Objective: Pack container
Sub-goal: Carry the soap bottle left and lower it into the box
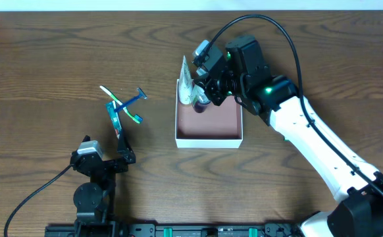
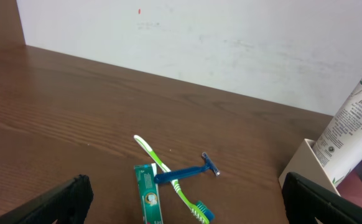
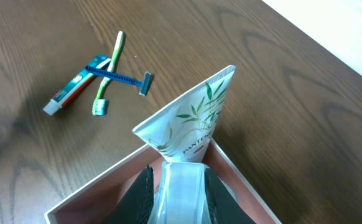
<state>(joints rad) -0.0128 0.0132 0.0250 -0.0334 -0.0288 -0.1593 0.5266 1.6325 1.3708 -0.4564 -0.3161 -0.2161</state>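
The container point(image 1: 208, 141) is a shallow white box with a pinkish-brown bottom, right of the table's middle; its walls also show as container point(image 3: 94, 182) and container point(image 2: 296, 168). My right gripper point(image 1: 201, 99) hangs over its far-left corner. That right gripper point(image 3: 178, 172) is shut on the clear top of a bottle beside a white Pantene tube point(image 3: 190, 121). The tube point(image 1: 187, 82) leans up and outward over the box's corner. My left gripper point(image 1: 124, 153) stands open; in the wrist view the left gripper point(image 2: 185, 182) has nothing between its fingers.
Left of the box lie a green toothpaste tube point(image 1: 115, 118), a green toothbrush point(image 1: 121, 105) and a blue razor point(image 1: 133, 99), crossing one another. They lie just ahead of my left fingers: toothpaste point(image 2: 147, 193), toothbrush point(image 2: 162, 165), razor point(image 2: 190, 172). A white wall bounds the table's far edge.
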